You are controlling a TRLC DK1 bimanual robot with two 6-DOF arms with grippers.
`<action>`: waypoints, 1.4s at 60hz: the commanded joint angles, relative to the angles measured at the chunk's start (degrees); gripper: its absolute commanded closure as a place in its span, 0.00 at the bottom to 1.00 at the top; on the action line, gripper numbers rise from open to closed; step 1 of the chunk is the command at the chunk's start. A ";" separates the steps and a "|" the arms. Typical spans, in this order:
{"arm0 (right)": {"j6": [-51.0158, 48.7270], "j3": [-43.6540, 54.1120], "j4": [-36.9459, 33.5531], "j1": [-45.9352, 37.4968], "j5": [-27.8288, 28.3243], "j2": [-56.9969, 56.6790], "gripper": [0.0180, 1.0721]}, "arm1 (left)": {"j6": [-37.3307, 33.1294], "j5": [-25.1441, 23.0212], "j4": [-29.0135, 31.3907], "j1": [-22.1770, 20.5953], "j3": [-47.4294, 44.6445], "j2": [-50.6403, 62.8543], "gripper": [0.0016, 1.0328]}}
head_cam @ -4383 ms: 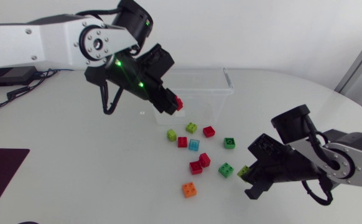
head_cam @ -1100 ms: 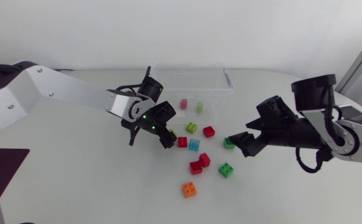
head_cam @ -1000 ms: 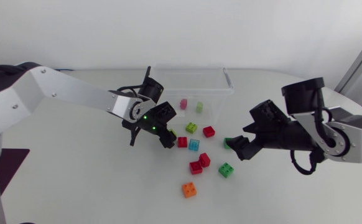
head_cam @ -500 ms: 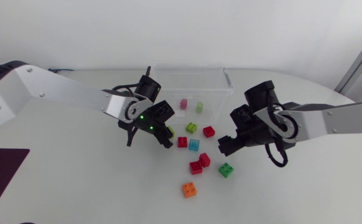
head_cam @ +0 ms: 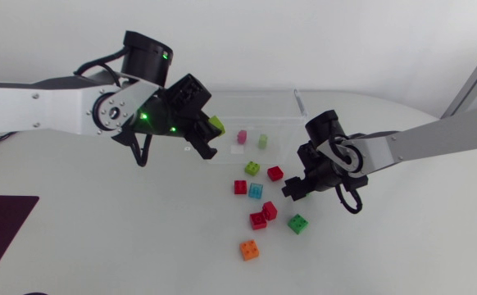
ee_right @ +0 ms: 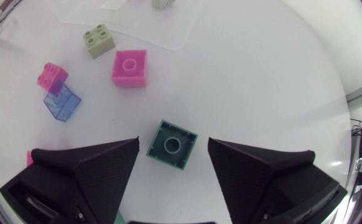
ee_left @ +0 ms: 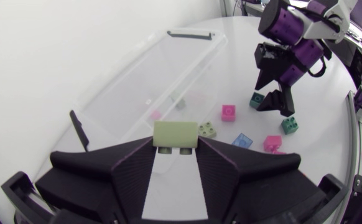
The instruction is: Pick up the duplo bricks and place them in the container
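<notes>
Both arms near the clear container [head_cam: 301,106].
Left gripper [ee_left: 175,145] clenches a lime brick [ee_left: 175,133]; right gripper [ee_right: 171,149] is spread around a green brick [ee_right: 172,144].

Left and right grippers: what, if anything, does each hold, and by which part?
The left gripper pinches a lime brick by two opposite sides. The right gripper holds nothing: a green brick lies untouched between its open fingers.

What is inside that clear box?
The box holds a pink brick and a pale green brick. The left jaws, gripping a lime brick, cover its left end, so that part is hidden.
</notes>
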State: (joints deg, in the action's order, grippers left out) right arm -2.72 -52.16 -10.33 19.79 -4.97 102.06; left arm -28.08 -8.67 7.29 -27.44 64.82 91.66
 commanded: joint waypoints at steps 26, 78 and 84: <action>2.46 -2.07 -2.77 -0.98 -1.00 3.14 0.73 | 3.55 1.99 -3.86 0.63 11.65 4.41 0.60; 1.40 -12.53 -6.28 -2.74 3.83 -17.42 0.73 | 6.01 0.05 4.14 5.73 22.90 16.27 0.05; 1.40 -14.99 -4.79 -2.65 5.24 -16.46 0.73 | 5.66 -1.79 5.28 5.21 18.33 11.26 0.05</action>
State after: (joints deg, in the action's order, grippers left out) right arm -1.54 -64.93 -16.05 16.75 -0.45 85.30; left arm -22.83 -9.17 11.75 -22.17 86.91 108.20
